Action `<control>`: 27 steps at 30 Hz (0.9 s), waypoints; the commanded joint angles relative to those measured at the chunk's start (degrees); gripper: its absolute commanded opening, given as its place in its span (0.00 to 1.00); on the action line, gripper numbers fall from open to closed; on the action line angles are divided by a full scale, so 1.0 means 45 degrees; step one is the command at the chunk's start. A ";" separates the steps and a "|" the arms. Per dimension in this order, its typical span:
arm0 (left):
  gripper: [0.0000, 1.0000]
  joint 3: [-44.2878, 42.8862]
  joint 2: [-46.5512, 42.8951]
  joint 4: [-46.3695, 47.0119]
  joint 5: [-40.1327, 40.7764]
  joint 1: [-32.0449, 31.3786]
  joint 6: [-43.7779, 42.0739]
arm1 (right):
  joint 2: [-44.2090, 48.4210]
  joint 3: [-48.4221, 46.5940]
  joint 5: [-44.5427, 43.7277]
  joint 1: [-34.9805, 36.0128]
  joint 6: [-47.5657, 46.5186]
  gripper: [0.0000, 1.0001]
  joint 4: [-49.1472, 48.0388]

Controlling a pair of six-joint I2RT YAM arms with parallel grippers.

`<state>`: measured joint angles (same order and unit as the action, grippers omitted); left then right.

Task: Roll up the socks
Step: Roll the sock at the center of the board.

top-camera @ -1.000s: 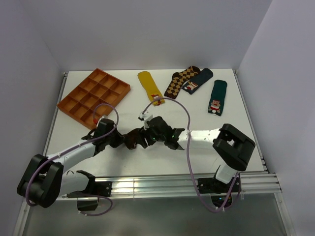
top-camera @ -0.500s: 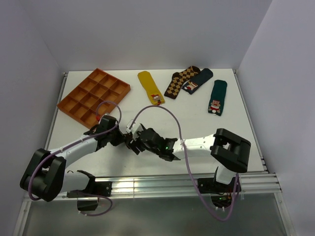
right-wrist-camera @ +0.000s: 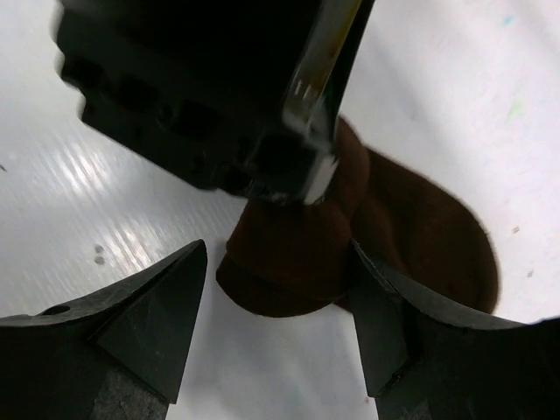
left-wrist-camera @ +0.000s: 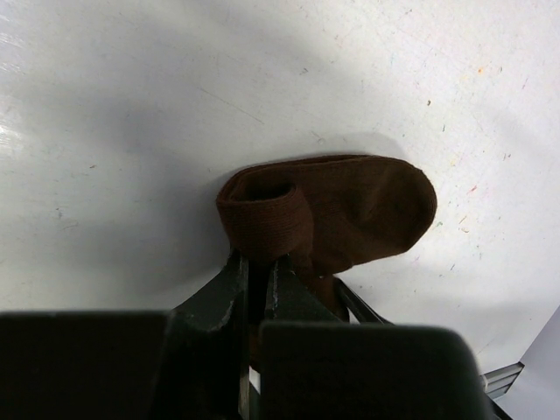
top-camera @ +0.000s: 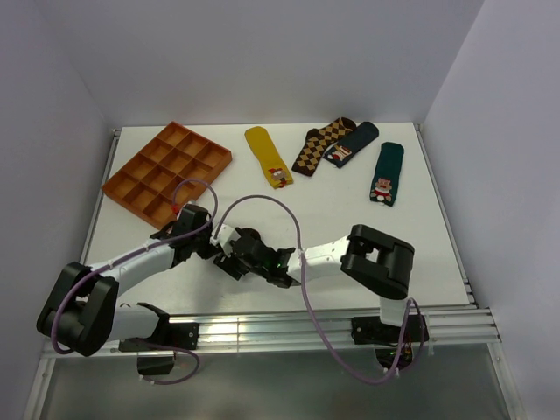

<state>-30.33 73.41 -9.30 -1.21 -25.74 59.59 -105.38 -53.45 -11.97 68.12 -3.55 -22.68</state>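
Now that my right gripper (right-wrist-camera: 276, 289) has swung to lower centre — jaws spread astride the sock (left-wrist-camera: 350, 206) my left gripper (left-wrist-camera: 258, 267) pinches — I reckon the roll can be finished.

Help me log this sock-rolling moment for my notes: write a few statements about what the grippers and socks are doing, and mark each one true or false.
1. The left gripper is shut on the brown sock. True.
2. The right gripper is clamped on that sock too. False: its jaws stand open, one on each side of the rolled part.
3. One end of the brown sock is rolled over on itself. True.
4. The brown sock lies in the orange tray. False: it lies on the white table, nearer the arms than the tray.
5. The yellow sock lies flat near the back of the table. True.
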 commanded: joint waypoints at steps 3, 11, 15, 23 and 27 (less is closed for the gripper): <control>0.00 0.0001 0.0465 -0.0902 0.0387 -0.0121 -0.0391 | -0.0624 -0.0173 0.0159 0.0097 0.0222 0.72 0.0117; 0.00 -0.0136 0.0738 -0.0883 0.0387 -0.0121 -0.0333 | 0.0116 0.0198 -0.0641 0.0293 0.0614 0.72 0.0292; 0.00 -0.0097 0.0719 -0.0843 0.0172 -0.0121 -0.0333 | 0.1131 0.0100 -0.0895 0.0293 0.0497 0.72 0.0547; 0.00 -0.0077 0.0641 -0.0863 0.0172 -0.0140 -0.0313 | 0.1486 -0.0367 -0.0837 0.0351 0.0340 0.72 0.0917; 0.00 -0.0077 0.0679 -0.0863 0.0114 -0.0140 -0.0313 | 0.0959 -0.0524 -0.0681 0.0390 0.0438 0.72 0.0938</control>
<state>-31.22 74.67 -9.30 -1.52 -25.87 59.59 -99.90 -53.54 -14.55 69.14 -2.17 -18.50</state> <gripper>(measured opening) 0.061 0.719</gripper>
